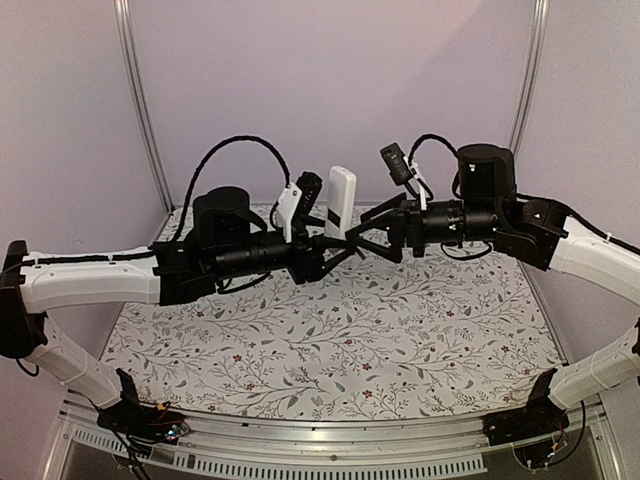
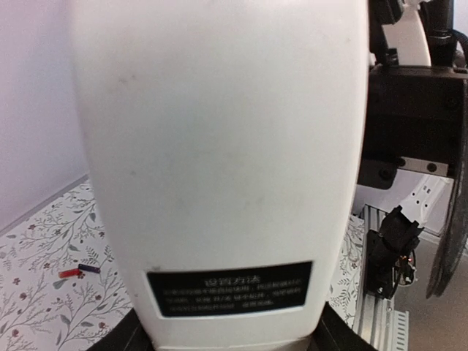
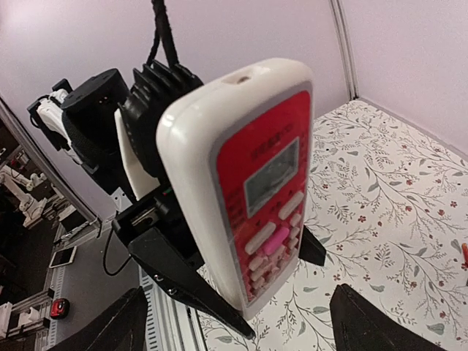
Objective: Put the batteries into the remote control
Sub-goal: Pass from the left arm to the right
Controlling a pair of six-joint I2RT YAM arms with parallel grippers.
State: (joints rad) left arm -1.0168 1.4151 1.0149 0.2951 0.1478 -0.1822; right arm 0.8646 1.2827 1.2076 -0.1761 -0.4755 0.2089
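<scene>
Above the floral counter (image 1: 300,340), from the top camera: counts two arms, both lifted clear of the surface and stretched inward, wrists about level and facing each other at mid-scene. Holds one remote control (image 1: 340,200) upright in the left tool (image 1: 333,243), clamped on its lower end, well above the counter. Points the right tool (image 1: 368,232) leftward at the remote's lower part, fingers spread, just beside it; cannot tell from here whether touching.

From the left wrist: fills most of the view with the remote's plain white back, with one black label (image 2: 230,287) in pale print near the bottom end. Grips at that end, with dark fingers (image 2: 121,340) just showing at both lower sides. Shows the right arm's black body at upper right, behind the remote. Down at lower left, finds one small red-and-dark battery (image 2: 79,271) lying flat on the counter, well apart from the remote; too small to tell whether a single cell or two end to end.

From the right wrist: faces the remote's red front, with one small grey screen (image 3: 272,179) and rows of pale buttons (image 3: 267,252), one of them pink. Frames it between the right tool's two dark fingertips (image 3: 124,325), set wide apart at the lower corners and touching nothing. Shows the left tool's black fingers closed on the remote's lower edges.
</scene>
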